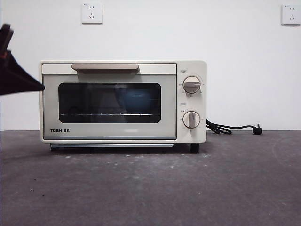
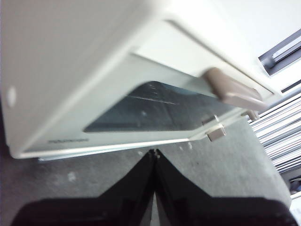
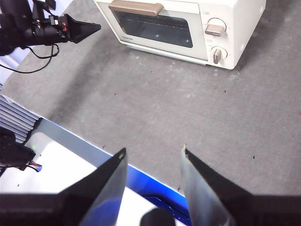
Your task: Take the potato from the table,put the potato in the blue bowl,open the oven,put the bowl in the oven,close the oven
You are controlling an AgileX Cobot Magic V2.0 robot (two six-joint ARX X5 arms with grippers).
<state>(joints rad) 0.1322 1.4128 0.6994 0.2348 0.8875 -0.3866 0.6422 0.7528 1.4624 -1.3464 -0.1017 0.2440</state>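
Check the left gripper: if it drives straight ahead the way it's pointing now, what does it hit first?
Most likely the oven. The left gripper, fingers shut, aims at the lower edge of its closed door, with only bare table between. Depth is unclear.

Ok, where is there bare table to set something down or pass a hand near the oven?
The dark grey mottled table lies bare in front of the cream-white Toshiba toaster oven, door shut, and across to the near edge. It is tighter beside the oven's knob end, where the black cord trails, and at the oven's other end, where the shut left gripper hovers. The right gripper waits open, far back.
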